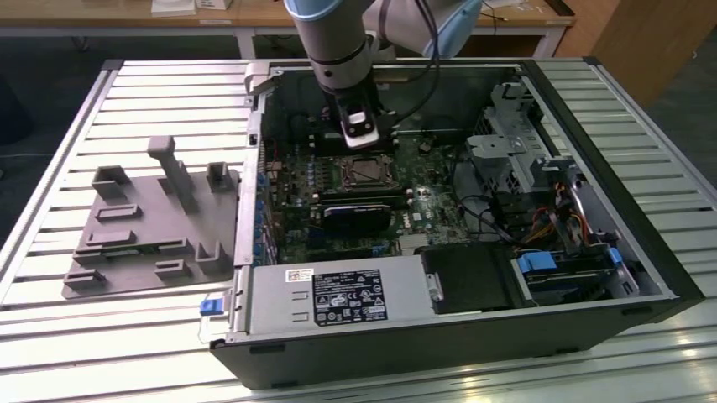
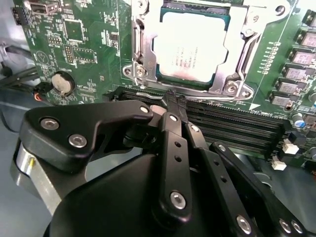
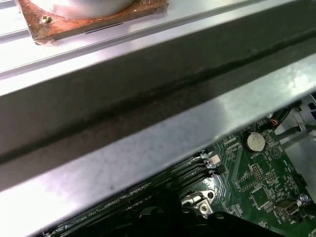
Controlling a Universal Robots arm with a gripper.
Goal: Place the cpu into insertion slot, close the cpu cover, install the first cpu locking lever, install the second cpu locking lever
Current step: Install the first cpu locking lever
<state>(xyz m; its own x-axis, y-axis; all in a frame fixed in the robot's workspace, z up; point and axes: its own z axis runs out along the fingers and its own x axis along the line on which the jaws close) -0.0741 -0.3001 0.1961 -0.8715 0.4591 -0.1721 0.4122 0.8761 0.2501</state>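
A: Over the motherboard, far side of the open case (image 1: pixel 627 277), I've got the gripper (image 2: pixel 174 101) hanging just beside the insertion slot (image 2: pixel 190 47).

B: Jaws?

A: Pinched together, nothing between them, tips low by the socket's far edge and the black memory slots (image 2: pixel 237 129).

B: Cpu?

A: The cpu (image 2: pixel 190 49) sits flat in the slot, silver top up. The cpu cover (image 2: pixel 237 59) looks laid down around it, framing it. Levers I can't judge.

B: Why so low?

A: Probably to work the socket hardware. Grey fixture (image 1: pixel 146 222) sits on the tabletop (image 1: pixel 67 151), exterior view's left.
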